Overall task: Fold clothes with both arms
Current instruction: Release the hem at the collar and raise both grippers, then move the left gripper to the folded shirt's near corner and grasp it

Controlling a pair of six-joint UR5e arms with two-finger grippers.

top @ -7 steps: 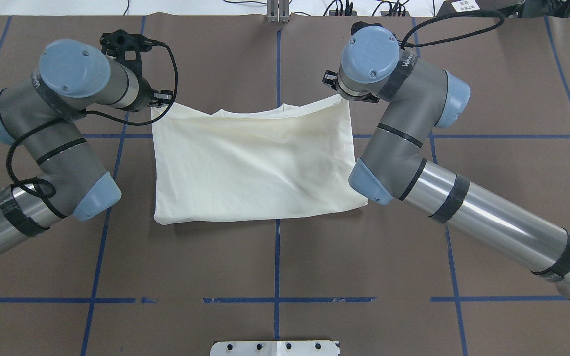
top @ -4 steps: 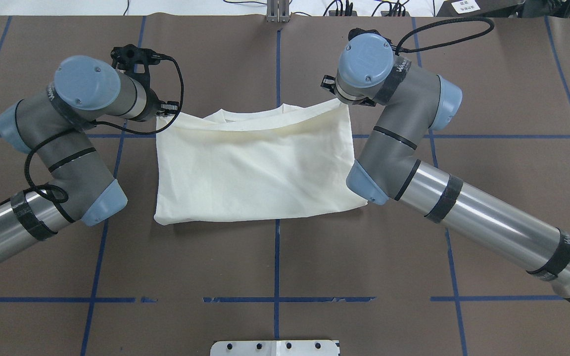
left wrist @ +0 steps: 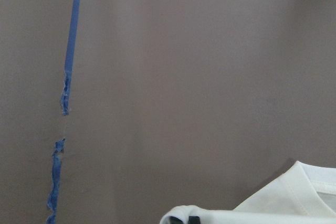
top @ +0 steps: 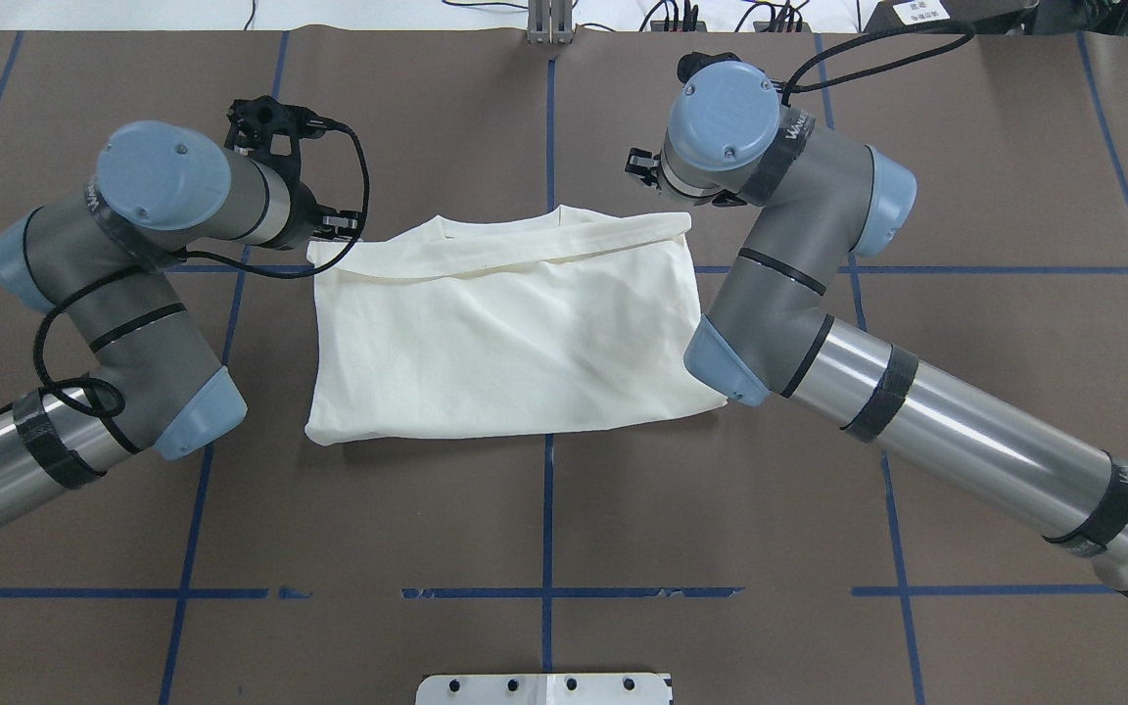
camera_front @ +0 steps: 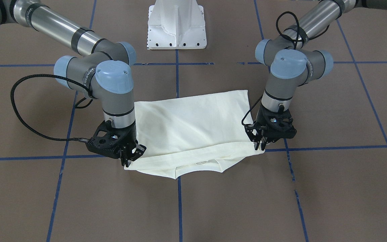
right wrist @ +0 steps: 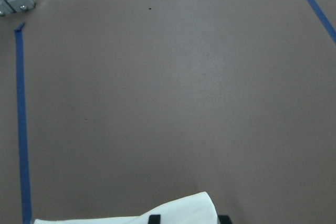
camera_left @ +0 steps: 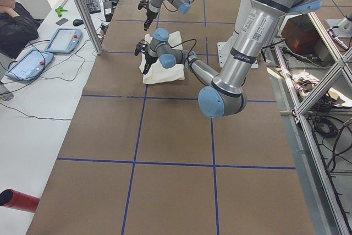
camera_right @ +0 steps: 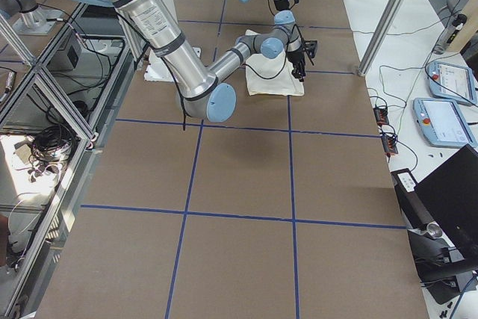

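The cream shirt [top: 505, 343] lay folded in the middle of the overhead view, plain side up, spread flat on the brown table [top: 916, 470]. Its upper layer ended in a narrow band running along the top edge of the cloth, and the round collar [top: 486, 231] peeked out just above that band. In the front-facing view the same collar sat at the shirt's lower edge, near the centre of the frame.

The left claw [top: 332, 227] was at the shirt's upper-left corner in the overhead view, its fingers opening to let go of the end of the band. The left wrist view showed a rolled bit of cloth against a dark fingertip at the bottom of the frame. The right claw [camera_front: 128, 157], at lower left in the front-facing view, was likewise opening at the opposite corner; in the overhead view it was mostly hidden under its wrist.

The left arm [top: 133, 294] came in from the overhead view's left edge, and the right arm [top: 819, 294] from the right. A black cable [camera_front: 18, 111] looped beside the right arm. Blue tape lines [top: 547, 509] crossed the table, and a white pedestal base [camera_front: 176, 25] stood at the top centre of the front-facing view.
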